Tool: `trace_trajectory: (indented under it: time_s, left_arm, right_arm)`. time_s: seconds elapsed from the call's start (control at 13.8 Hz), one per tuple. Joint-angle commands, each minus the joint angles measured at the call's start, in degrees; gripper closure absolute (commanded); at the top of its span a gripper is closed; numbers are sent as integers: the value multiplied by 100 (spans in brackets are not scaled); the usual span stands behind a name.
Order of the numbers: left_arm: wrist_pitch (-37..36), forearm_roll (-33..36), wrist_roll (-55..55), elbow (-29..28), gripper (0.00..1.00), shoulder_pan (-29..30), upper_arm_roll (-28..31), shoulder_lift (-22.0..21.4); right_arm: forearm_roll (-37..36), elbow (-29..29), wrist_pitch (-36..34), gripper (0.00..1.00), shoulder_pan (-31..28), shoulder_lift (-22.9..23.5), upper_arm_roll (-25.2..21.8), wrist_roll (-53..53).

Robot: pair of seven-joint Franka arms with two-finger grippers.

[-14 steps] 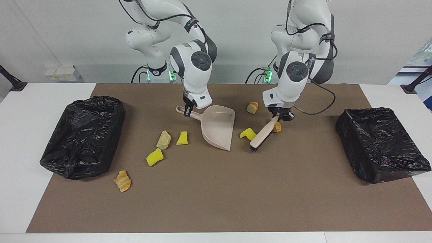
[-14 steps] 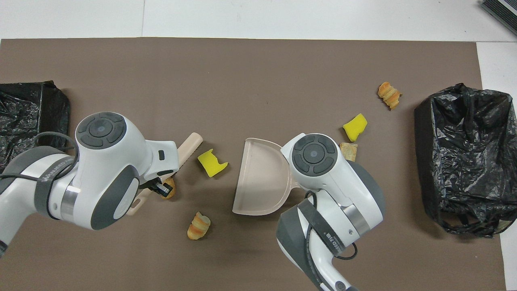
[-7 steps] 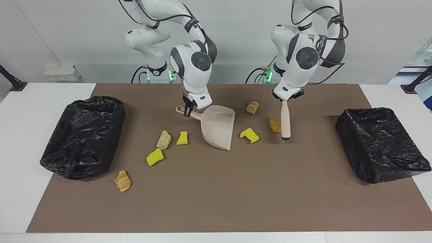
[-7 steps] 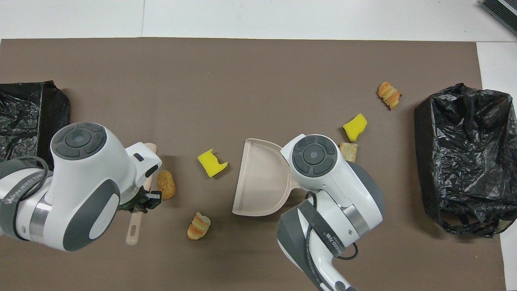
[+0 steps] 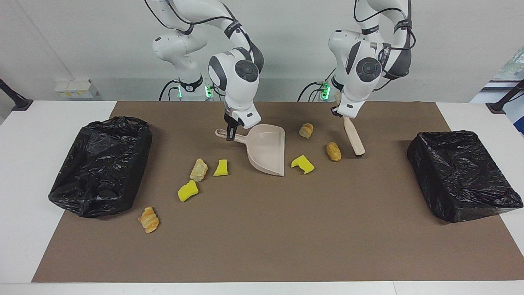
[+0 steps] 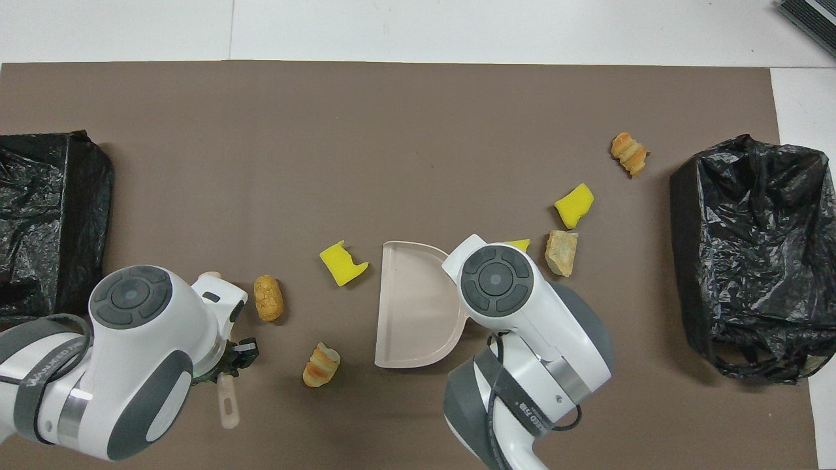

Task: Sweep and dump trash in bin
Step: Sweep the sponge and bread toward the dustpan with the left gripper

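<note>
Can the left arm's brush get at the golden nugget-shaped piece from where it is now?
Probably yes. The left gripper holds the brush with its head down on the mat right beside the golden piece, on the side away from the dustpan. Nothing lies between them, so a sweep toward the dustpan looks open.

From my remote station, I see both arms bent forward over the table, wrists angled downward. My left gripper (image 5: 338, 111) is clamped tight at the end of a raised, tilted wrist. My right gripper (image 5: 230, 134) sits about as high, near the middle of the table, its fingers likewise closed in a firm grip.
</note>
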Motion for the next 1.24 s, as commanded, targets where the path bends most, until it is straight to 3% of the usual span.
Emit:
trace_trajectory:
  time_s: [0.0,0.15,0.36,0.8,1.16]
  left_arm:
    - [446,-239,-283,-321,100,-156,12,-159]
    - [998,-433,-179,-303,100,-156,12,-45]
    - [1132,-565,1241,-242,100,-68,30,157]
    - [1790,-627,2440,48,100,-103,21,658]
    - [1826,-627,2916,312,100,-226,-23,825]
  right_arm:
    - [-111,-442,259,100,10,-282,12,-265]
    - [-103,-478,269,100,27,-317,12,-212]
    - [-94,-478,304,100,27,-309,12,-159]
    - [-32,-478,304,100,27,-256,20,236]
    - [-23,-478,295,100,27,-238,20,245]
